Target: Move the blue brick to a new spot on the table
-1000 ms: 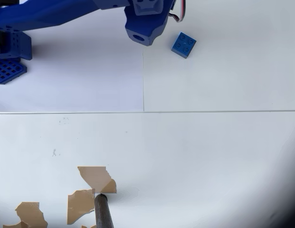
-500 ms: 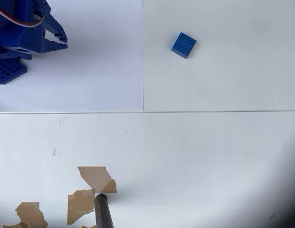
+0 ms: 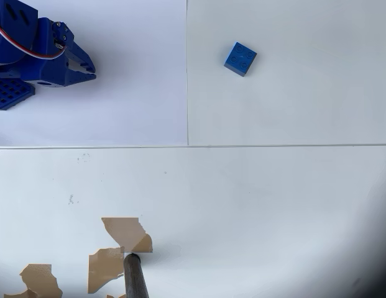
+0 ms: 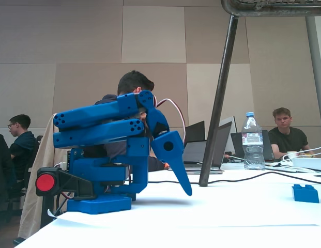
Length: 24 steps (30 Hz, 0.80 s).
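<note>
White desk (image 3: 273,205) surface, crossed by thin seam lines and marked with torn brown patches (image 3: 121,239) near the lower edge of the overhead view, carries everything here. On it the blue brick (image 3: 240,58) sits studs up and slightly turned, alone on bare desk just right of the vertical seam; in the fixed view the blue brick (image 4: 305,192) rests flat at the far right. Nothing touches it. Left of the seam lies a brighter white paper sheet (image 3: 137,99), and over its left part hangs the pincer (image 3: 87,67), well apart from the brick. In the fixed view the arm is folded over its base with the pincer (image 4: 185,183) pointing down above the desk, holding nothing; its jaws look pressed together or nearly so.

Judging by this, the arm looks parked in a rest pose and the brick is free. Whether the brick already sits in its new spot or awaits a first approach cannot be told from these pictures alone.
</note>
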Motion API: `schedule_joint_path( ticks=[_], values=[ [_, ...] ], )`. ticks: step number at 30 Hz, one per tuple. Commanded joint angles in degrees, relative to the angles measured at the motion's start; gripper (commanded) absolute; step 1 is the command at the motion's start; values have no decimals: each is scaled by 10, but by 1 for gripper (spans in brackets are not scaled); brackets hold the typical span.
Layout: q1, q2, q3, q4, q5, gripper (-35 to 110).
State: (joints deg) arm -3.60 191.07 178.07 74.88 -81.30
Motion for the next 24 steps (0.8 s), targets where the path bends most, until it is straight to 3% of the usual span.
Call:
schedule_joint_path(
  ticks=[1, 11, 16, 24],
  values=[
    [7, 2, 22, -19, -16, 0],
    [25, 2, 50, -36, -22, 0],
    [18, 2, 65, -54, 89, 1],
    [18, 2, 65, -54, 89, 1]
  ],
)
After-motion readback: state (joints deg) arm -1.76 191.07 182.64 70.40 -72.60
